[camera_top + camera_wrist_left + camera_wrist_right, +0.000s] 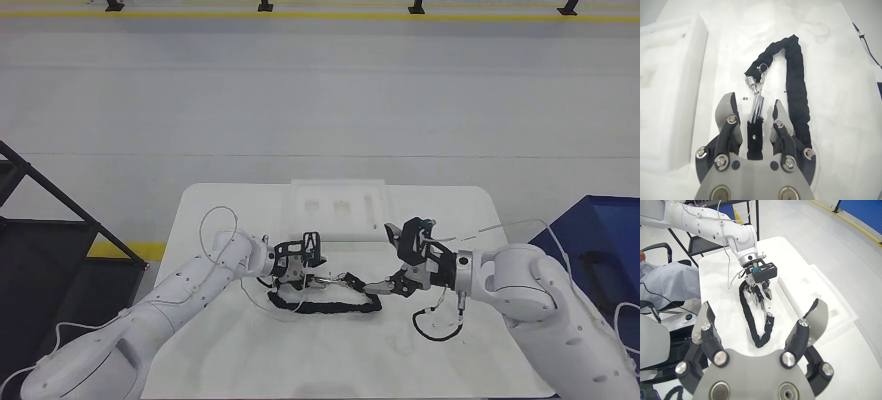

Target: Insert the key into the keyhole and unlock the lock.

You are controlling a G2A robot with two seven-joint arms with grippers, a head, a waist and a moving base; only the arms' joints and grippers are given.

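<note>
A chain lock in a black fabric sleeve [797, 75] lies in a loop on the white table [250, 340]. Its chrome lock cylinder [757, 108] sits between the fingers of my left gripper [755, 100], which is open and touches nothing. Just beyond the cylinder lie the chrome plug end [750, 81] and the key [762, 78] on its ring. I cannot tell whether the key tip is inside the cylinder. My right gripper [762, 304] is wide open and holds nothing, hanging above the far bend of the sleeve [745, 313]. In the top view the two grippers [308, 265] [385, 288] face each other across the chain [330, 303].
A white foam tray [338, 208] with cut-outs lies along the table's far edge, close beside the left gripper [762, 296]. A thin black cable [866, 47] runs along one table edge. A dark frame rack [50, 200] stands off the table's left side.
</note>
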